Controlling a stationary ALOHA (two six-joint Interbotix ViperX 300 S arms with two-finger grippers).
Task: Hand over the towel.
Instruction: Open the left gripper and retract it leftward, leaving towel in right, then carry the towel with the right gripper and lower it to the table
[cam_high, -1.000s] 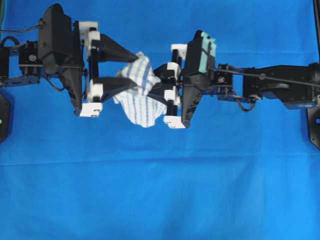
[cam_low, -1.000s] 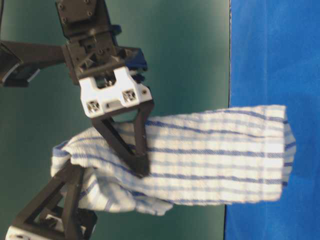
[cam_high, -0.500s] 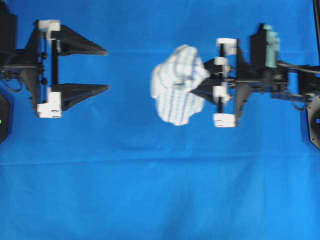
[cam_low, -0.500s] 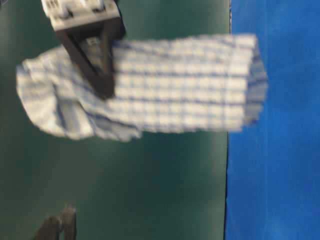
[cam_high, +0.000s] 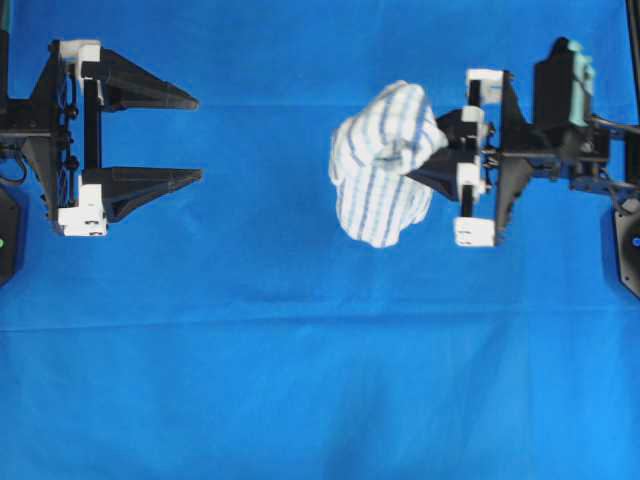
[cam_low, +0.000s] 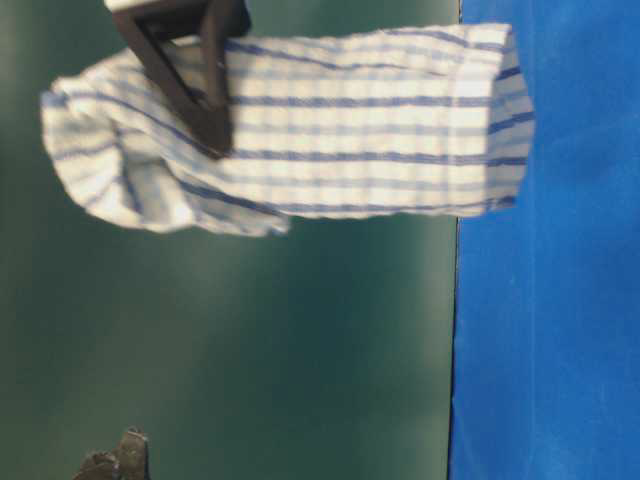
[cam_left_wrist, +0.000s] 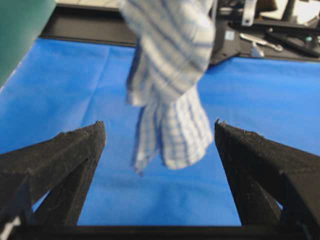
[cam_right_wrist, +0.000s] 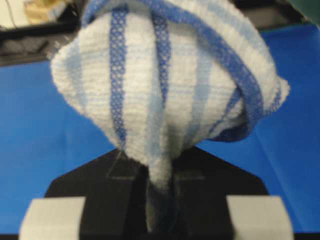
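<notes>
The soft, stripy towel (cam_high: 385, 165) hangs bunched from the right gripper (cam_high: 440, 165), pinched tight, above the blue tabletop (cam_high: 320, 380) near its far edge. The left gripper (cam_high: 190, 138) is spread wide, well apart.

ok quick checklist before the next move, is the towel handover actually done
1. Right hand shut on the towel: ok, the cloth is pinched between its fingers in the right wrist view.
2. Left hand open and holding nothing: ok.
3. Clear gap between left hand and towel: ok in the overhead view.
4. Towel hanging clear of the blue sheet: ok, it dangles above it in the left wrist view.
5. Depth of the right hand's grip: cannot tell, the cloth hides the fingertips.
</notes>
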